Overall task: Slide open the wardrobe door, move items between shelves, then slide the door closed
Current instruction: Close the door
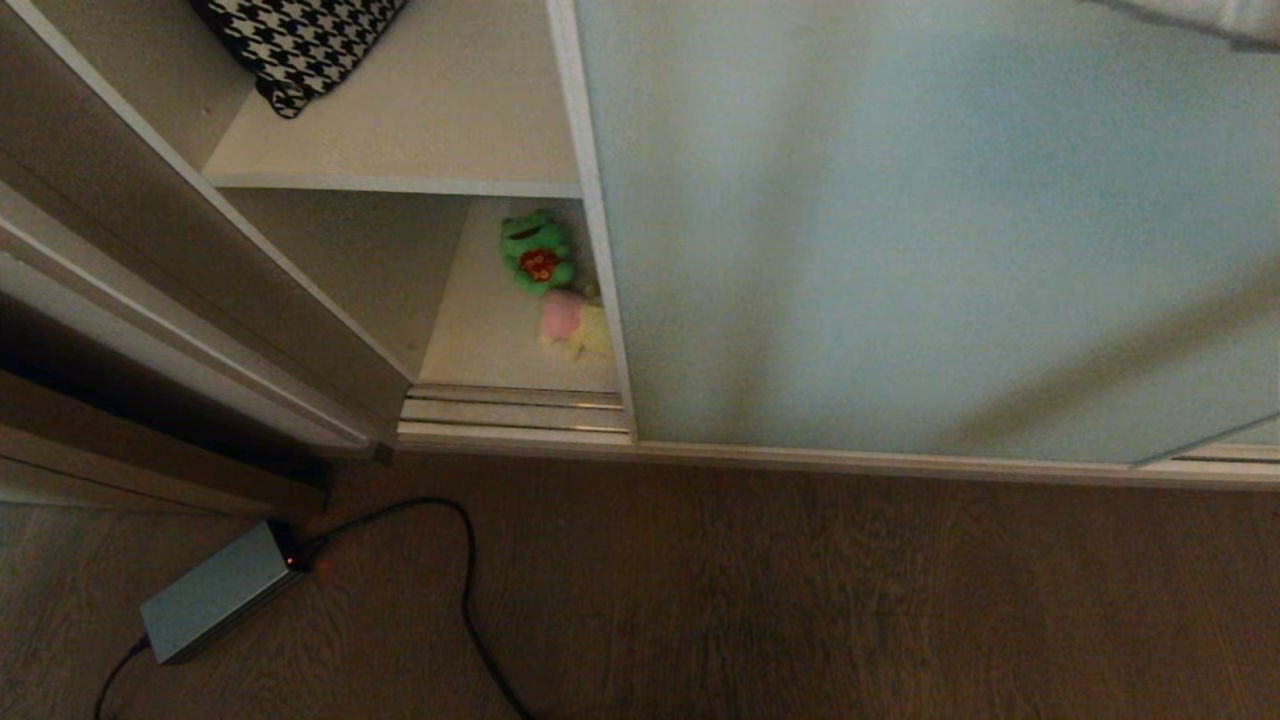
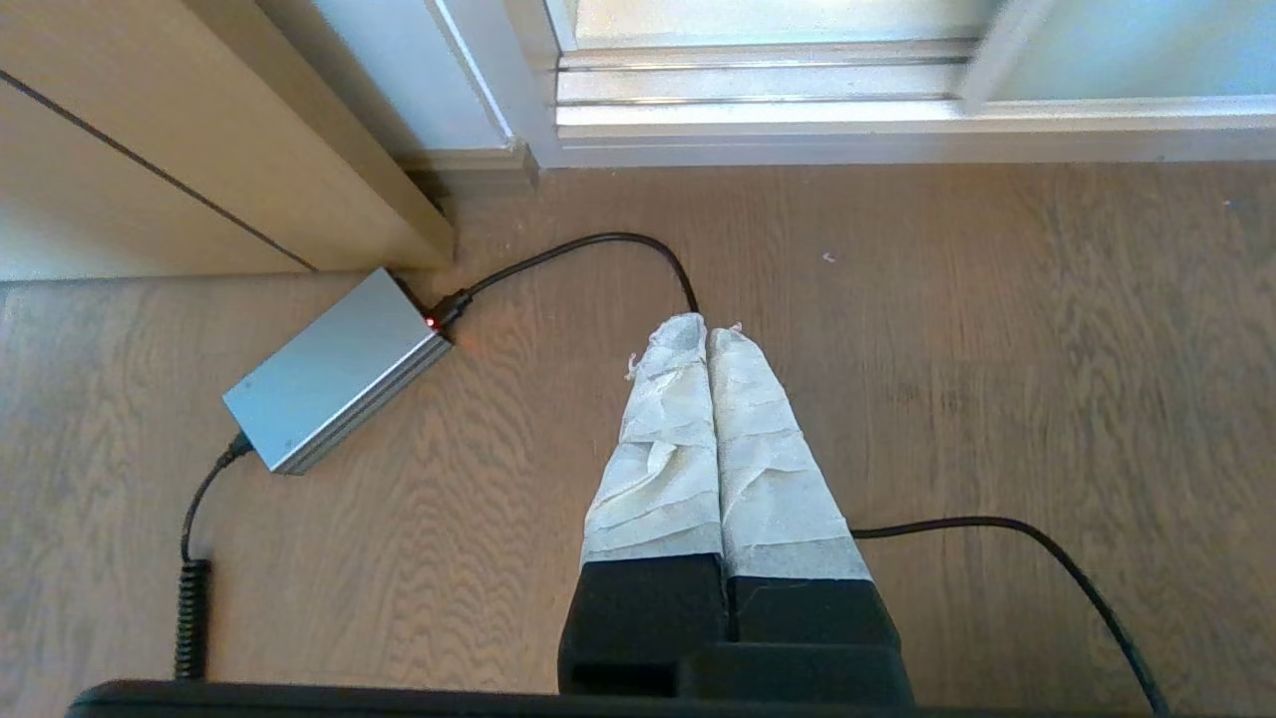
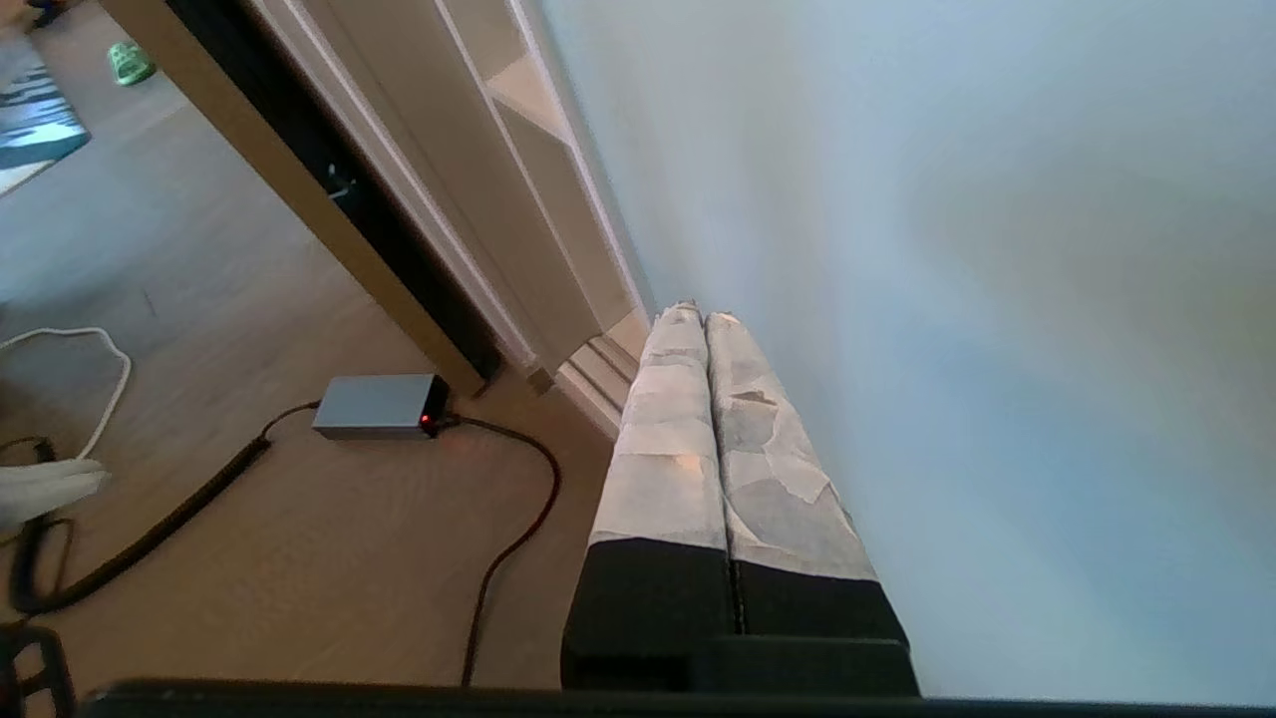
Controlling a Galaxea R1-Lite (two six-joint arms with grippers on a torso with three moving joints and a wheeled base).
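Observation:
The sliding wardrobe door (image 1: 900,230) is a frosted pale blue-green panel. It covers the right part of the wardrobe and leaves a gap at the left. In that gap the lower shelf (image 1: 480,350) carries a pale yellow and pink plush toy (image 1: 575,325) and, behind it, a green plush toy (image 1: 537,252). The upper shelf (image 1: 430,150) has a pale front edge. My right gripper (image 3: 695,311) is shut and empty, lying close along the door glass (image 3: 947,299) with its tips towards the door's left edge. My left gripper (image 2: 708,329) is shut and empty, hanging over the floor.
A black-and-white houndstooth cushion (image 1: 300,40) lies on the upper shelf. A grey power adapter (image 1: 215,590) with a black cable (image 1: 465,590) sits on the brown wood floor before the opening. The door tracks (image 1: 515,410) run along the wardrobe's bottom edge.

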